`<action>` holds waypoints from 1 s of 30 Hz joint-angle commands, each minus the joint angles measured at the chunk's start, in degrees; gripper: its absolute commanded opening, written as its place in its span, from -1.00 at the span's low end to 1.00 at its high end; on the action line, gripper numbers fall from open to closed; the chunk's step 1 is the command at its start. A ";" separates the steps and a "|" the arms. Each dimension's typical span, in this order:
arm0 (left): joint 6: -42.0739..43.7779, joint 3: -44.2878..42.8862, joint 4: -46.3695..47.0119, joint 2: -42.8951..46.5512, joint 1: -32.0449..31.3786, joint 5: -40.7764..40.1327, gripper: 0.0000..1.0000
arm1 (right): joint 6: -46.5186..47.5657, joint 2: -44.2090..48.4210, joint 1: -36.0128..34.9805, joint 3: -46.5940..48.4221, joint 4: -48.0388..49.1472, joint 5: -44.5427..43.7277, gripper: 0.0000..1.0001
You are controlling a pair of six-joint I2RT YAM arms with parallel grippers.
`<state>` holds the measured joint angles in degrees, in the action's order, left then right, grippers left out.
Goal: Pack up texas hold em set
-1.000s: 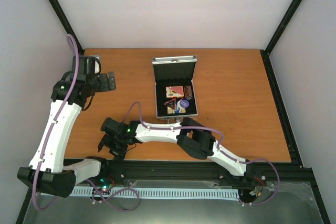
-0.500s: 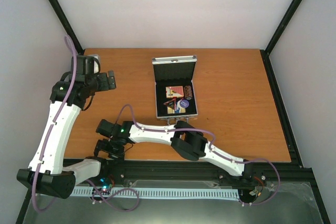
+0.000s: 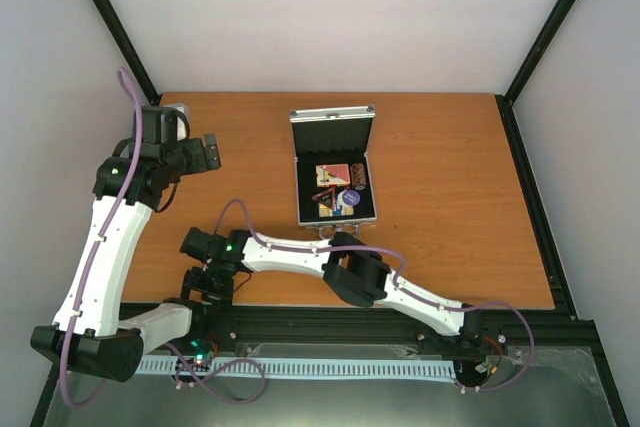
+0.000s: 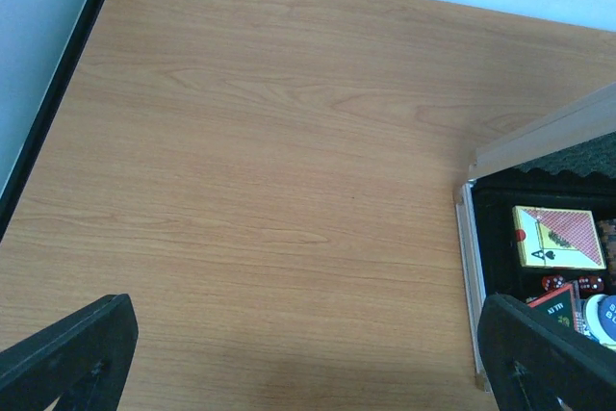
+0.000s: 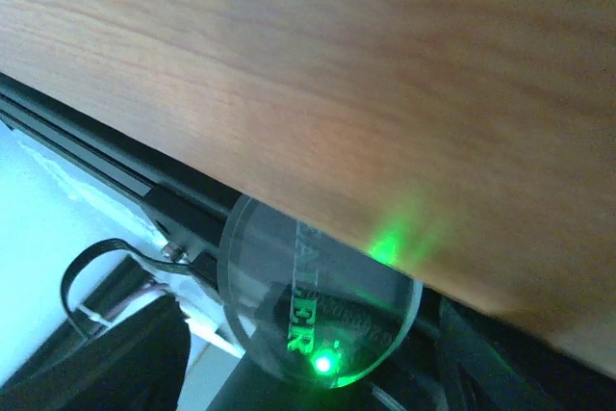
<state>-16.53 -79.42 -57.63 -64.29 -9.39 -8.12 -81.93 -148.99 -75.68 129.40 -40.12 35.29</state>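
right end effector [image 3: 206, 284] closing over table's near edge, empty.

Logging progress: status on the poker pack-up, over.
Left claw open, hovering left of case. Right claw closing over table's near edge, empty. Case open, nothing blocking.

Wooden table [image 3: 450, 197], white walls [image 3: 330, 17] behind, black frame rail [image 3: 300, 325] — near edge
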 commanded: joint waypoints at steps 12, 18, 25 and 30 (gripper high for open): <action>-0.69 -2.84 1.34 0.23 -0.10 0.32 1.00 | 2.15 -1.14 -2.02 -1.57 1.19 5.03 -0.48; -0.40 -3.33 1.23 -0.02 -0.10 0.14 0.99 | 2.15 2.86 -1.03 -9.01 2.61 3.48 -0.94; -0.02 -4.54 0.32 -1.68 -0.15 0.24 1.00 | 3.99 11.41 1.99 -19.54 2.93 -1.74 -0.95; 0.61 -6.12 -1.74 -3.83 -0.10 0.29 1.00 | 7.33 20.46 5.96 -29.95 2.89 -7.42 -0.95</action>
<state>-16.71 -82.43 -57.49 -66.65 -9.39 -8.12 -77.47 -135.90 -73.43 105.19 -34.87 33.45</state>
